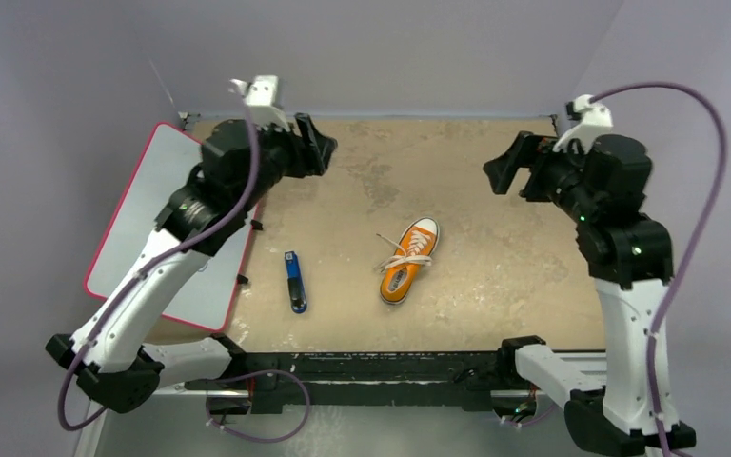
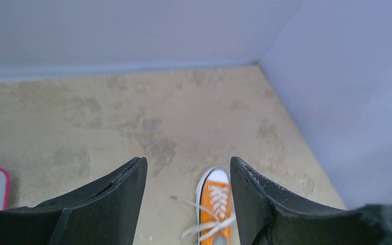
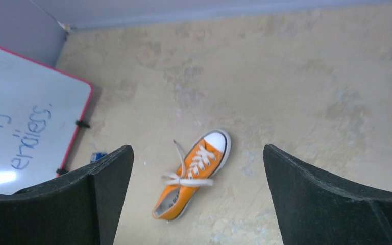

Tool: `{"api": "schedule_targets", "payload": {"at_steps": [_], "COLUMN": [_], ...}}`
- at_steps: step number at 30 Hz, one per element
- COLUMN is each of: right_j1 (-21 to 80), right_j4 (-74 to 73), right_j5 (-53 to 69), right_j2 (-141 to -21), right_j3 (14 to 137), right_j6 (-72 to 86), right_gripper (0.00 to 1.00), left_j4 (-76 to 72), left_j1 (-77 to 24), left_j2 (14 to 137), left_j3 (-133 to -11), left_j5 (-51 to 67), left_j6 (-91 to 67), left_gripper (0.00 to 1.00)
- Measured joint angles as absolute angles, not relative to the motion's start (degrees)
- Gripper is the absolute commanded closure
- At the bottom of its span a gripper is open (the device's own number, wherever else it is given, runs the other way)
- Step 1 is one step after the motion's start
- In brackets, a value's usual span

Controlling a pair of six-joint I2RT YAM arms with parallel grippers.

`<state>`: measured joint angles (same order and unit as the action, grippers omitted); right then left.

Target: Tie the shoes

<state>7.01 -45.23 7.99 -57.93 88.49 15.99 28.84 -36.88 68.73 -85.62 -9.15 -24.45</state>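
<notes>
A small orange sneaker [image 1: 409,260] with white toe cap and white sole lies on the tan table, toe toward the back right. Its white laces [image 1: 402,257] lie loose across the tongue, one end trailing left. The shoe also shows in the left wrist view [image 2: 215,208] and in the right wrist view [image 3: 193,174]. My left gripper [image 1: 322,145] is open and empty, raised at the back left, well away from the shoe. My right gripper [image 1: 503,171] is open and empty, raised at the back right, also away from it.
A blue-and-black marker-like stick [image 1: 294,282] lies left of the shoe. A whiteboard with a red rim [image 1: 152,190] lies at the table's left side, with blue writing in the right wrist view [image 3: 25,122]. Grey walls close off the back and right.
</notes>
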Motion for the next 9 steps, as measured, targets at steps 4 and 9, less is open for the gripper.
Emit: {"api": "schedule_targets", "payload": {"at_steps": [4,9], "right_j1": [7.0,7.0], "right_j4": [-47.0,-47.5], "right_j5": [5.3,2.5], "right_j2": [-56.1,-54.6], "right_j3": [98.1,105.1], "right_j6": [14.7,13.8], "right_gripper": [0.01,0.01], "left_j4": [27.0,25.5], "left_j1": [-36.9,-36.9], "left_j2": [64.1,61.3], "left_j3": [-90.4,-95.7], "left_j5": [-14.4,-19.5], "left_j6": [-24.2,-22.7], "left_gripper": [0.39,0.39]}}
